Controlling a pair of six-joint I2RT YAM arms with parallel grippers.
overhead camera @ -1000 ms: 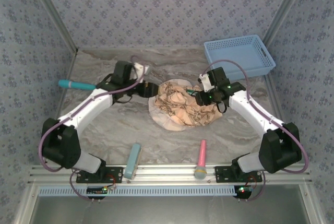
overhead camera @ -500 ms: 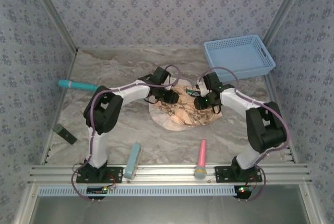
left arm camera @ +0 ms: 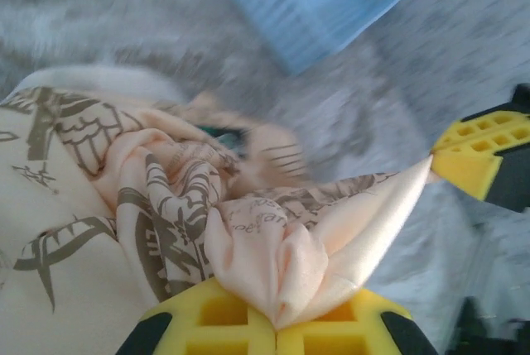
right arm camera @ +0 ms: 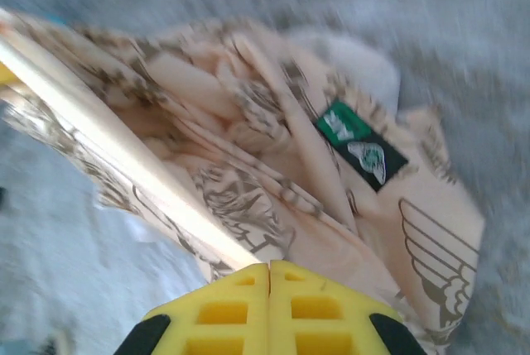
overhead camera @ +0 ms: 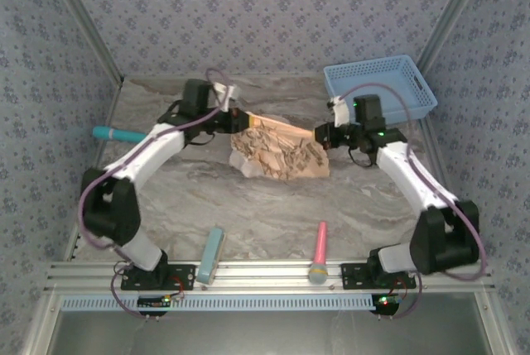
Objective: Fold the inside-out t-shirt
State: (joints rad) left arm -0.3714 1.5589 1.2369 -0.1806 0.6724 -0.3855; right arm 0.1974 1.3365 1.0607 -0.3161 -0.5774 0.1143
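- Your left gripper (left arm camera: 276, 322) is pinching a bunched fold of the shirt (overhead camera: 277, 152), with its yellow fingers closed tight and cloth bulging out just above the tips.
- Your right gripper (right arm camera: 269, 276) is also clamping shut, its tips meeting on another edge of the shirt.
- Between the two grips, one edge of the cloth is stretching in a straight band.
- Below that band, the rest of the shirt is draping down in a crumpled heap onto the table (overhead camera: 248, 206), around the middle and toward the back.
- The cloth is showing pale peach with a faded brown leafy, wing-like print, and it is creasing into many folds.
- A small dark green label (right arm camera: 360, 144) is lying exposed among the folds.
- The blue basket (overhead camera: 377, 64) is sitting at the back right, near your right gripper and apart from the shirt.
- A teal tool (overhead camera: 116, 133) is lying at the left, with a pale blue block (overhead camera: 211, 254) and a pink brush (overhead camera: 319, 251) near the front rail, all well apart from the shirt.
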